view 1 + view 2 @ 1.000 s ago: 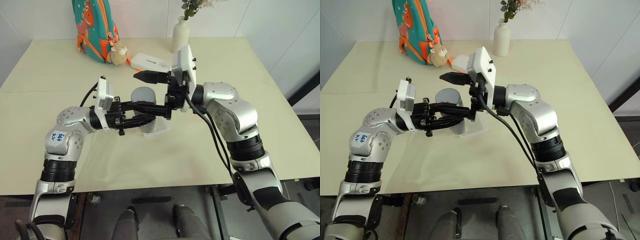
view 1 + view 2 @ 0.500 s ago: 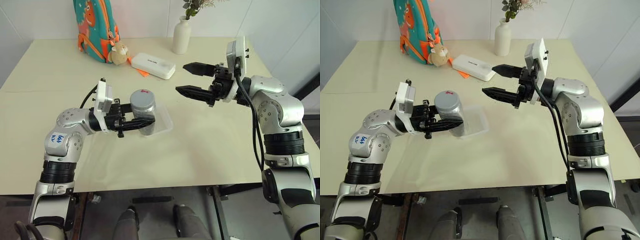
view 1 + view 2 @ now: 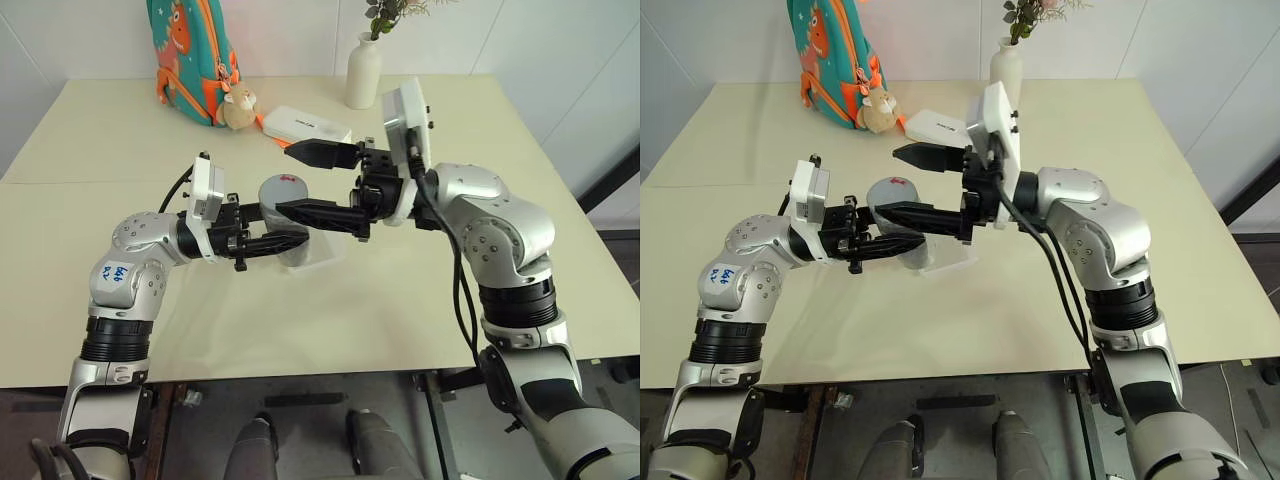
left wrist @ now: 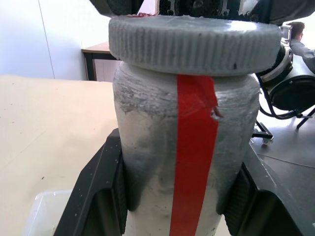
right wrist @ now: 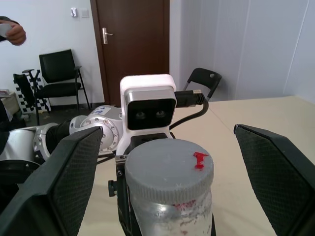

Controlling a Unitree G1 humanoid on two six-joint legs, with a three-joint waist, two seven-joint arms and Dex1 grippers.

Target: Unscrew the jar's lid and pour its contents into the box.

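the left gripper (image 3: 285,243) is clamped on the body of the jar (image 3: 287,222), holding it upright over the clear plastic box (image 3: 322,256) on the pale table (image 3: 400,290). the ribbed grey lid (image 5: 169,170), with a small red mark on top, sits on the jar's mouth; a red strip runs down the jar's side. the right gripper (image 3: 308,181) reaches in from the opposite side with its fingers spread wide, one on either side of the lid, touching neither it nor the jar. a white case (image 3: 305,126), a white vase (image 3: 362,70) and a colourful backpack (image 3: 188,58) stand at the far edge of the table.
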